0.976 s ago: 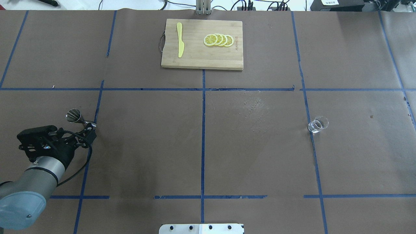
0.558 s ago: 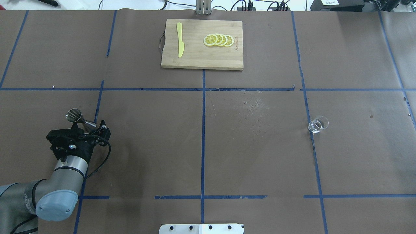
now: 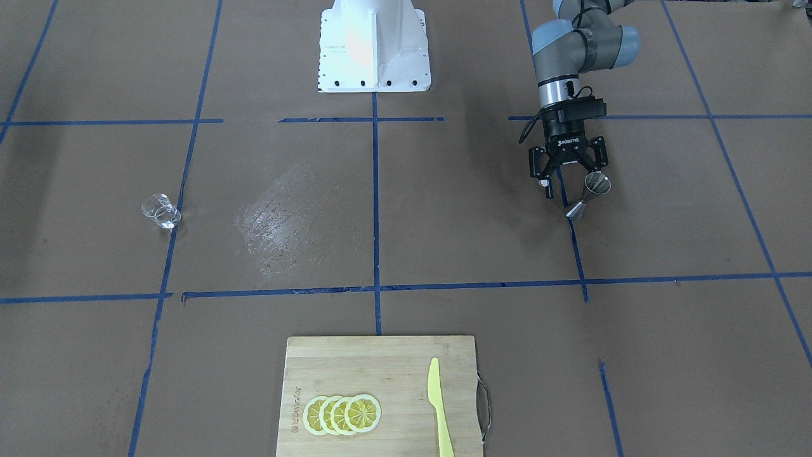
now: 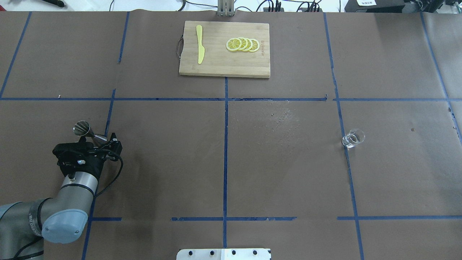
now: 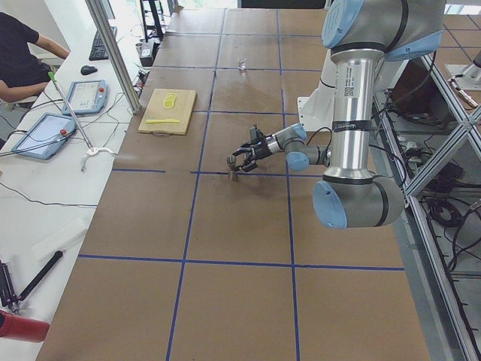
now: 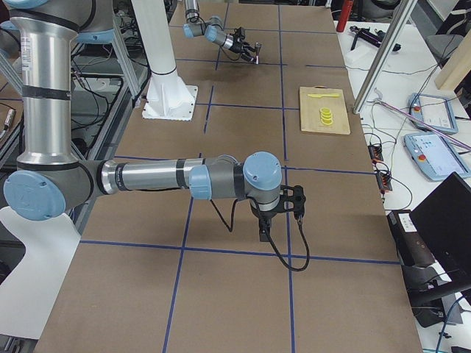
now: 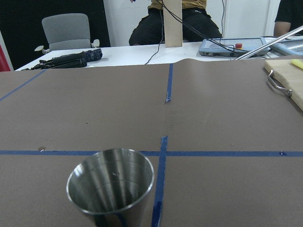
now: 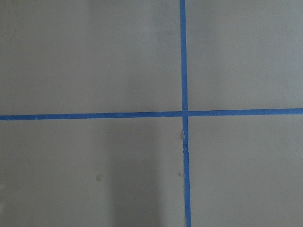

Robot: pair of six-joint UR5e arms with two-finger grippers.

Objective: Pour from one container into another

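You have the left gripper [image 3: 571, 176] open, with the upright jigger [image 3: 589, 195] just ahead of its jaws, slightly off-centre.

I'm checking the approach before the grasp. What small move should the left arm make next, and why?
Probably ease the left gripper forward around the metal jigger: its jaws look open, the jigger stands just ahead, ungrasped, and the glass sits far off.

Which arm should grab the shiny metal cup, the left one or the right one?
Left. The left claw is open right beside the metal cup, while the right claw hangs far away at the table's other end.
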